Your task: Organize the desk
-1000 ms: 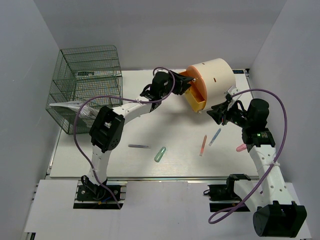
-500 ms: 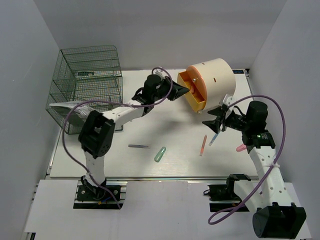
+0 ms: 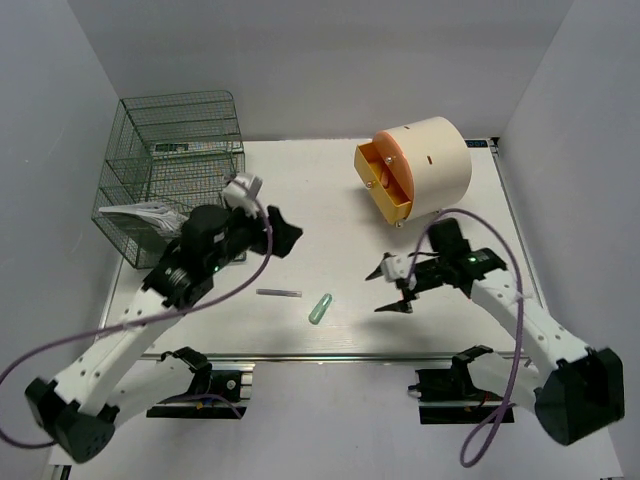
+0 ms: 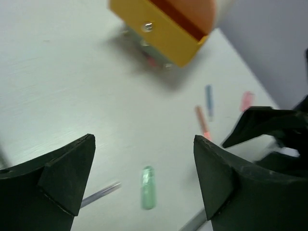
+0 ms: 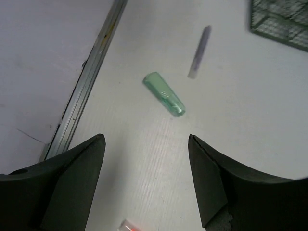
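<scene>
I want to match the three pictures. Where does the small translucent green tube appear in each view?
Top external: the small translucent green tube lies low in the middle, on the white desk.
Left wrist: the tube is at bottom centre.
Right wrist: the tube is above centre.
Shared landmark: the thin grey pen beside it, seen in all three.

A green wire rack (image 3: 175,170) stands at the desk's (image 3: 330,220) far left corner, a cream drum (image 3: 430,160) with a yellow drawer (image 3: 385,190) sticking out stands at the far right, a grey pen (image 3: 278,292) and a green tube (image 3: 320,308) lie near the front edge, and an orange pen (image 4: 202,121) and a blue pen (image 4: 209,100) lie rightward.
</scene>
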### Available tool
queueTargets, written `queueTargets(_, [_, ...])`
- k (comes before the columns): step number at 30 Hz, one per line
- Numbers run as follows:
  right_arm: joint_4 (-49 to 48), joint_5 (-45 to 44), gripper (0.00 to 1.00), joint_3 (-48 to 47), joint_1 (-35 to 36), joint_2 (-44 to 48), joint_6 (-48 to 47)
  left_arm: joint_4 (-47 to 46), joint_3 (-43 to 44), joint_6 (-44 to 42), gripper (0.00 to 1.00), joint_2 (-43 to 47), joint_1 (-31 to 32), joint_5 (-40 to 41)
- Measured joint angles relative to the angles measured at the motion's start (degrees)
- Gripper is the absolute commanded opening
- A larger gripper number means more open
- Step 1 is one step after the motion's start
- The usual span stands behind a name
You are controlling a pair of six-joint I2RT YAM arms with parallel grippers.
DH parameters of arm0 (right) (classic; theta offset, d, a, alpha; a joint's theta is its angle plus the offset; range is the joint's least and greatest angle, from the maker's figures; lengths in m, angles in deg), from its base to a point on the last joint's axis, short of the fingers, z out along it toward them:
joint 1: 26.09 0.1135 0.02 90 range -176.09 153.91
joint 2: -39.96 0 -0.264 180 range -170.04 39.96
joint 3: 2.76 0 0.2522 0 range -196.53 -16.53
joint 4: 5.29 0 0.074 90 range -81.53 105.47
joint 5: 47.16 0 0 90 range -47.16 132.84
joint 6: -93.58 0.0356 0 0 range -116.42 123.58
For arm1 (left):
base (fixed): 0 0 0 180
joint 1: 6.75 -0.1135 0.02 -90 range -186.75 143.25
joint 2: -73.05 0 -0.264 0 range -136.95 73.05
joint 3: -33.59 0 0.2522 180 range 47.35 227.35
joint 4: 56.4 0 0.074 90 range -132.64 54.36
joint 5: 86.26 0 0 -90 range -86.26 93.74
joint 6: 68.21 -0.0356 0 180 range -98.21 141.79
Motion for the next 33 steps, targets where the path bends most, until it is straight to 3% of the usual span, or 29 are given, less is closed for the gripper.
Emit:
queueTargets(6, [-4.52,-14.27,0.76,-0.52,17.33,-11.74,-0.83,2.93,-13.42,-9.11,0.93,13.07,0.00,10.82])
queueTargets(11, [-8.24,-24.13,0.74,-5.05,25.35,-21.66,-0.74,4.09,-18.86,-12.33,0.93,16.94,0.00,15.50])
queueTargets(22, [-15.06,-33.38,0.67,-17.92,29.75,-40.37,0.76,4.15,-19.12,-13.18,0.93,23.52,0.00,23.15])
queueTargets(28, [-11.96,-33.97,0.62,-19.43,30.40,-43.95,-0.94,4.20,-19.15,-13.11,0.93,27.58,0.00,26.05])
queueTargets(33, [-8.90,-34.05,0.51,-22.47,30.64,-46.18,-2.36,4.22,-19.15,-13.00,0.93,28.35,0.00,27.15])
